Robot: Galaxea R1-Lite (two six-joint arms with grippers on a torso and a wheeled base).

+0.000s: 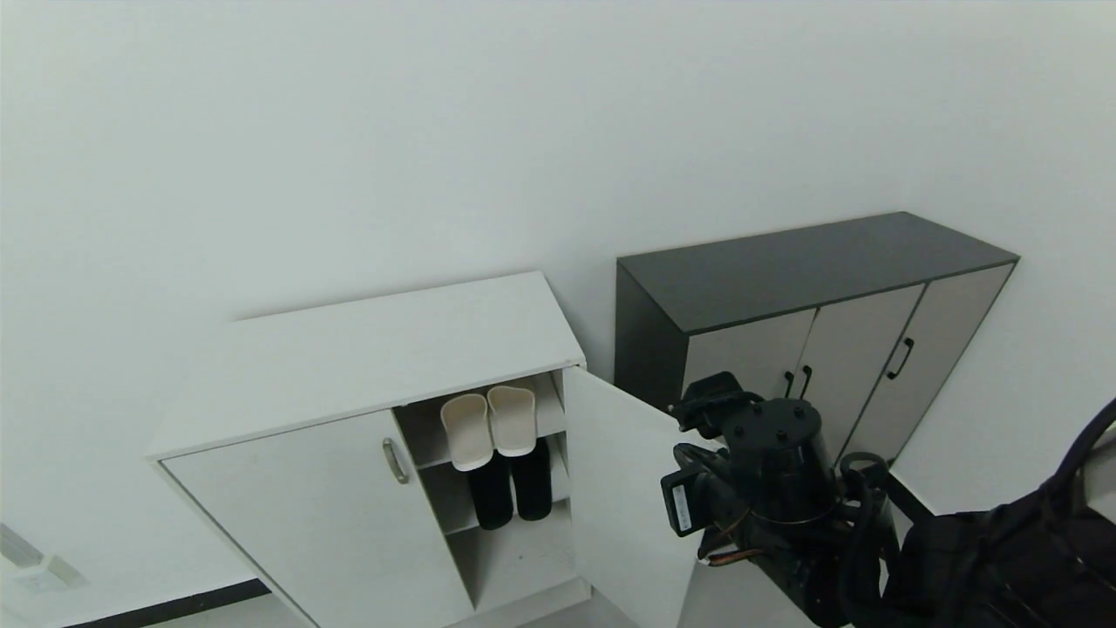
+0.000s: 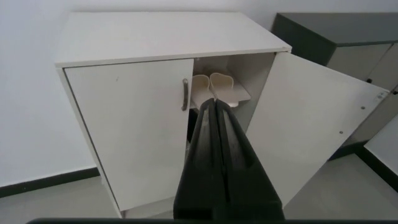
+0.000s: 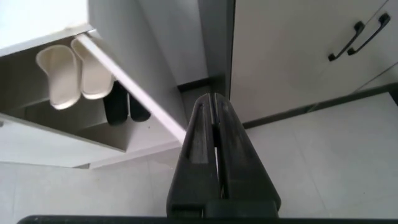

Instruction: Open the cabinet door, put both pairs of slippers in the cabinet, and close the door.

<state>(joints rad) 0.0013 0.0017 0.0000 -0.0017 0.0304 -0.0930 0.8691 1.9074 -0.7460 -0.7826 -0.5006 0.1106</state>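
Note:
The white cabinet point(image 1: 384, 349) has its right door point(image 1: 623, 488) swung open and its left door point(image 1: 296, 515) closed. A cream pair of slippers point(image 1: 488, 427) lies side by side on the upper shelf, and a black pair point(image 1: 510, 493) sits on the shelf below. My left gripper point(image 2: 214, 102) is shut and empty in front of the opening, short of the cream slippers point(image 2: 214, 87). My right gripper point(image 3: 215, 98) is shut and empty, low beside the outer edge of the open door point(image 3: 134, 87). The right arm point(image 1: 767, 462) is just right of that door.
A dark cabinet point(image 1: 811, 279) with grey doors and black handles point(image 3: 351, 38) stands against the wall right of the white one. The left door carries a metal handle point(image 1: 395, 460). Bare grey floor point(image 3: 323, 162) lies below my right gripper.

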